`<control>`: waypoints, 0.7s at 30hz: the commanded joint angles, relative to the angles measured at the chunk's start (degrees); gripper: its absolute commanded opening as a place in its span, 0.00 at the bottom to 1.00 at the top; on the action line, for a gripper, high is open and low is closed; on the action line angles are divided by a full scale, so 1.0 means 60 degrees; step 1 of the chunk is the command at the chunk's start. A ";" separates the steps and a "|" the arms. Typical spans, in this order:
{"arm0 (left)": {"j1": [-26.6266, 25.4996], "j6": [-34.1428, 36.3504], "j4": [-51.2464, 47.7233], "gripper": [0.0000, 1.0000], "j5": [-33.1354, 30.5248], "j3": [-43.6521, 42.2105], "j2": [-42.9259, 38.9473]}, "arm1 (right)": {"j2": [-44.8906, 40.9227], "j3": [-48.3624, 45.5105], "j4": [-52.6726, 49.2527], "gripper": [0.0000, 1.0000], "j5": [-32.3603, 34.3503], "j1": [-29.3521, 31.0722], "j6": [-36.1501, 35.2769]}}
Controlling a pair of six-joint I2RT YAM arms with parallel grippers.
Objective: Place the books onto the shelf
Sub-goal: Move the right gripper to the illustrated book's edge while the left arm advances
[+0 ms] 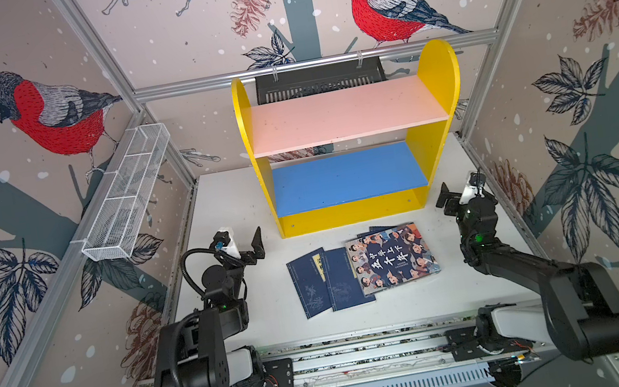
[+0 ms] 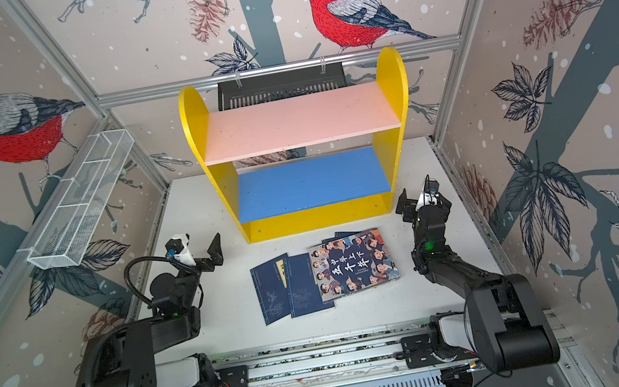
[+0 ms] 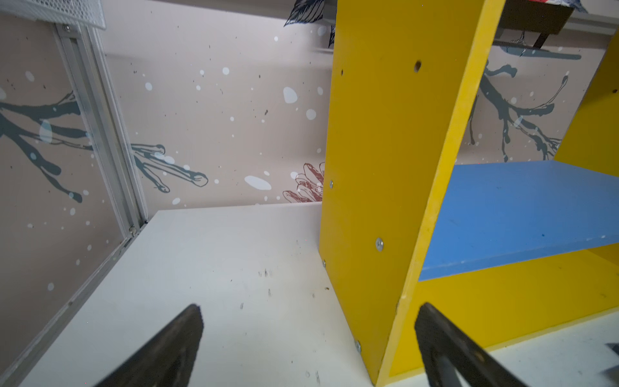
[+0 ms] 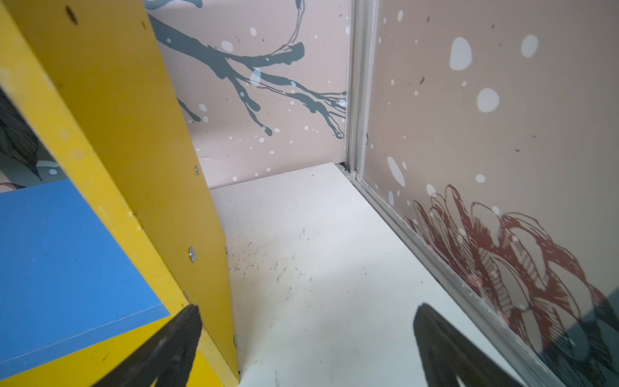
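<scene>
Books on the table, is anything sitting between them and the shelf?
Nothing visible does. The books lie just in front of the shelf, with only a strip of table between them.

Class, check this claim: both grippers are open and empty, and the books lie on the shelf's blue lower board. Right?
No: the books lie on the table in front of the shelf; both top views show its blue lower board bare. The left gripper and right gripper are open and empty.

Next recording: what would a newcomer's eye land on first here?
The yellow shelf, pink and blue boards bare, stands at the back of the white table. In front of it the books lie flat, overlapping, between the left end effector and right end effector, both open.
</scene>
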 commanded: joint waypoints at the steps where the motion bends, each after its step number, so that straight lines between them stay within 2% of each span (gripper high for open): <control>1: 0.0022 -0.0101 -0.3210 0.99 0.0326 0.0734 -0.1059 | -0.0768 0.0744 -0.3539 1.00 0.1500 0.0282 0.1692; 4: 0.0005 -0.0053 -0.5306 0.99 0.0902 0.1306 -0.2076 | -0.1340 0.1301 -0.5809 1.00 0.1953 0.0671 0.3114; 8: -0.0039 0.0502 -0.8862 0.99 0.1585 0.2526 -0.3073 | -0.2425 0.1378 -0.7471 1.00 0.1214 0.1204 0.4300; 12: -0.0068 0.1105 -1.2115 0.99 0.1859 0.3947 -0.3441 | -0.3523 0.1580 -0.9337 1.00 0.0771 0.1965 0.5278; 15: -0.0097 0.1271 -1.3882 0.99 0.2198 0.4889 -0.3385 | -0.4270 0.1549 -1.0372 1.00 0.0177 0.2386 0.6088; 18: -0.0130 0.1079 -1.5044 0.99 0.2519 0.5685 -0.3146 | -0.4666 0.1598 -1.1346 1.00 -0.0696 0.2516 0.7090; 21: -0.0200 0.0691 -1.5967 0.99 0.2827 0.6448 -0.2740 | -0.4887 0.1741 -1.1982 1.00 -0.1775 0.2540 0.7608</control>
